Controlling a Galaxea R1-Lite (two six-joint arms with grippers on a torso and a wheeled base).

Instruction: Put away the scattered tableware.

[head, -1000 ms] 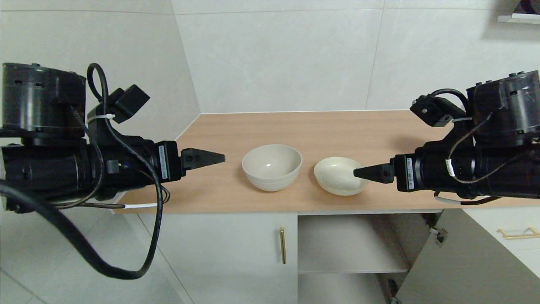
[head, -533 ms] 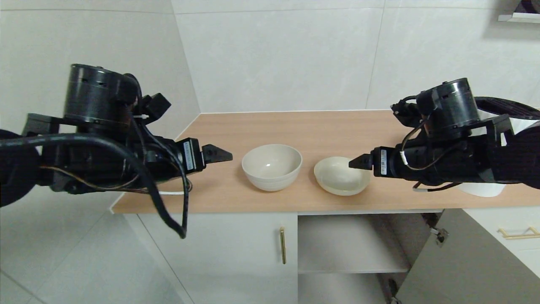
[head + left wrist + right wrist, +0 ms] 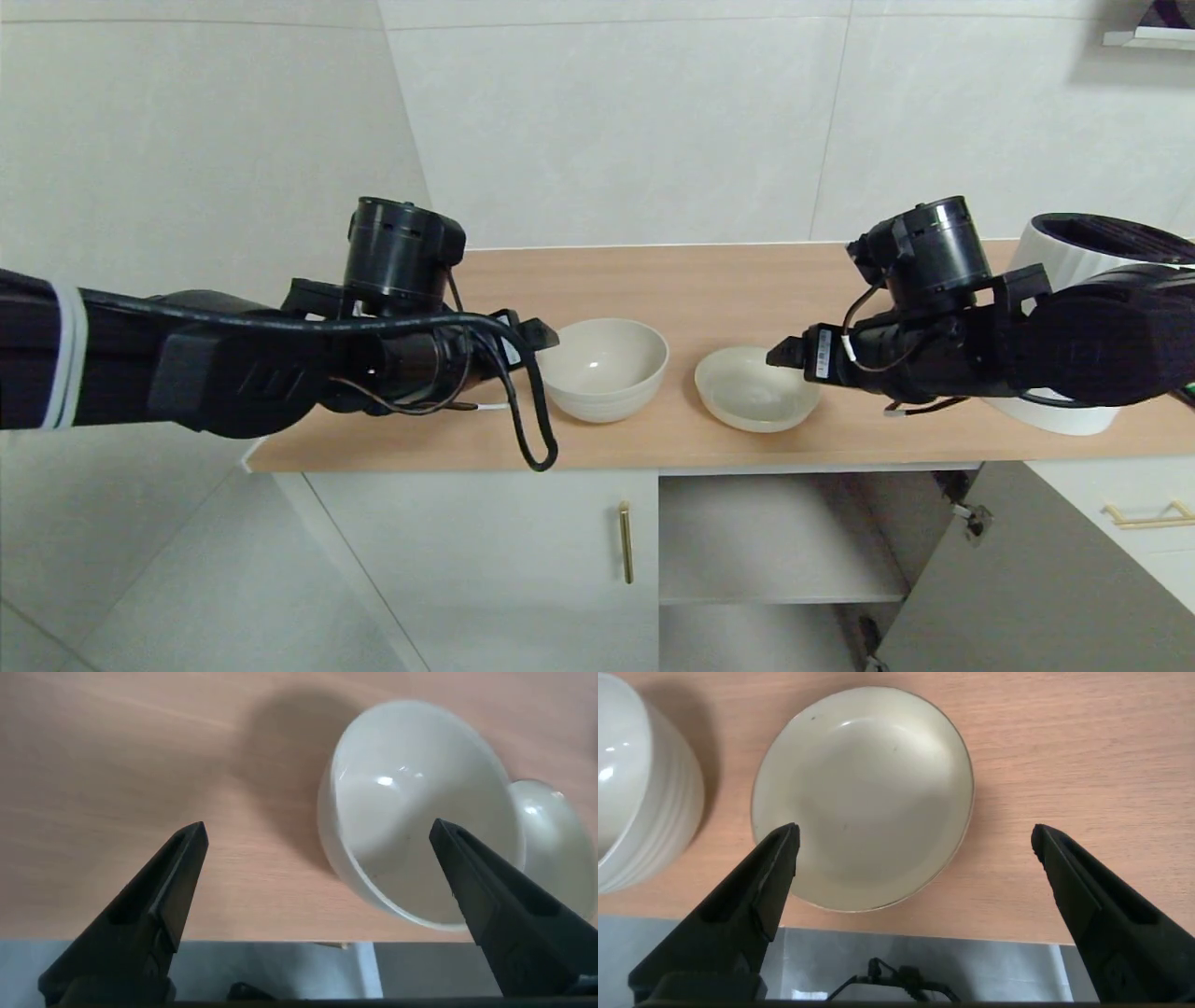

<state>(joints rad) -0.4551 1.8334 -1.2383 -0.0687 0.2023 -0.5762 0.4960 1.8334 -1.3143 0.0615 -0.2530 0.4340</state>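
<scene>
Two cream bowls stand near the front of the wooden counter (image 3: 709,289): a deep bowl (image 3: 602,369) and, to its right, a shallow bowl (image 3: 756,390). My left gripper (image 3: 546,333) is open just left of the deep bowl's rim, holding nothing. In the left wrist view its fingers (image 3: 177,887) stand wide apart, with the deep bowl (image 3: 411,840) partly between them. My right gripper (image 3: 777,356) is open above the shallow bowl's right rim. The right wrist view has the shallow bowl (image 3: 868,793) between the spread fingers (image 3: 1083,905) and the deep bowl (image 3: 635,775) beside it.
A white round appliance (image 3: 1074,280) with a dark top stands at the counter's right end, behind my right arm. Below the counter a cabinet (image 3: 775,541) is open, with a bare shelf and its door (image 3: 1018,579) swung out to the right. Tiled walls close the back and left.
Both arms have stretched forward over the counter. The left gripper moved right, up to the deep bowl's rim; the right gripper shifted slightly left over the shallow bowl. The white appliance came into view.
</scene>
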